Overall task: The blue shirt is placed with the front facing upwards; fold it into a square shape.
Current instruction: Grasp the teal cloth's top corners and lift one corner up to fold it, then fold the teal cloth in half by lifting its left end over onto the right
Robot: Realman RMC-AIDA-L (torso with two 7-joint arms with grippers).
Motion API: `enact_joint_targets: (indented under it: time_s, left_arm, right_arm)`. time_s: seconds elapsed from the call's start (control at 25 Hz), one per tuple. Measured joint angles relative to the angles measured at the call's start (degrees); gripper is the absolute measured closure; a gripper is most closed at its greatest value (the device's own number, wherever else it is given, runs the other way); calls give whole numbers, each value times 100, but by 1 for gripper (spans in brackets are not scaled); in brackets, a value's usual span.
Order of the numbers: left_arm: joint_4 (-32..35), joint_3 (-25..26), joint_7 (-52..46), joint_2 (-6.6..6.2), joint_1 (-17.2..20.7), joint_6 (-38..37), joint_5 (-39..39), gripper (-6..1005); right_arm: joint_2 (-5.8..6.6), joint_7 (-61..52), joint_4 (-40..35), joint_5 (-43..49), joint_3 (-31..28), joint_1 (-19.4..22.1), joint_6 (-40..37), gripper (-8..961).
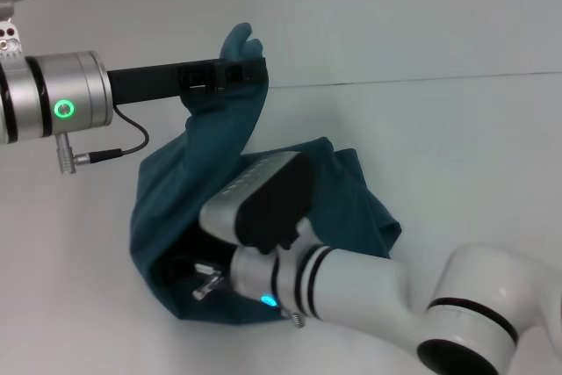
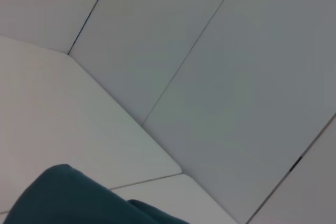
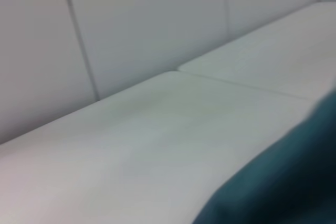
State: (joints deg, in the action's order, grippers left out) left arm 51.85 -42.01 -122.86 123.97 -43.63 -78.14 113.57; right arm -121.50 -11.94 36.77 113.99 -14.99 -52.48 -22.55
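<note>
On the white table (image 1: 457, 138), the left end effector (image 1: 250, 72) pinches the blue shirt (image 1: 219, 173) hanging lengthwise downward.

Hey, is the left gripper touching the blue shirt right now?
Touching. In the head view the left gripper is clamped on a bunch of the blue shirt, with cloth poking out above it and the rest hanging down from it.

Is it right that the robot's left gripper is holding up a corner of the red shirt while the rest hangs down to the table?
Almost, but the colour is wrong. The shirt is dark teal-blue, not red, as the head view shows. The rest holds: the left gripper pinches a piece of it up high, and the cloth drapes down to the table.
</note>
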Motion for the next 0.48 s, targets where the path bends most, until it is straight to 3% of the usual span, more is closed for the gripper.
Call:
enact_joint_targets:
  time_s: [0.28, 0.48]
  left_arm:
    - [3, 0, 22, -18, 87, -1, -3, 970]
    - [-63, -8, 94, 0, 125, 2, -5, 969]
  right_arm:
    - [148, 20, -266, 3, -501, 947, -812, 920]
    - [197, -91, -584, 5, -717, 1341, -1232, 919]
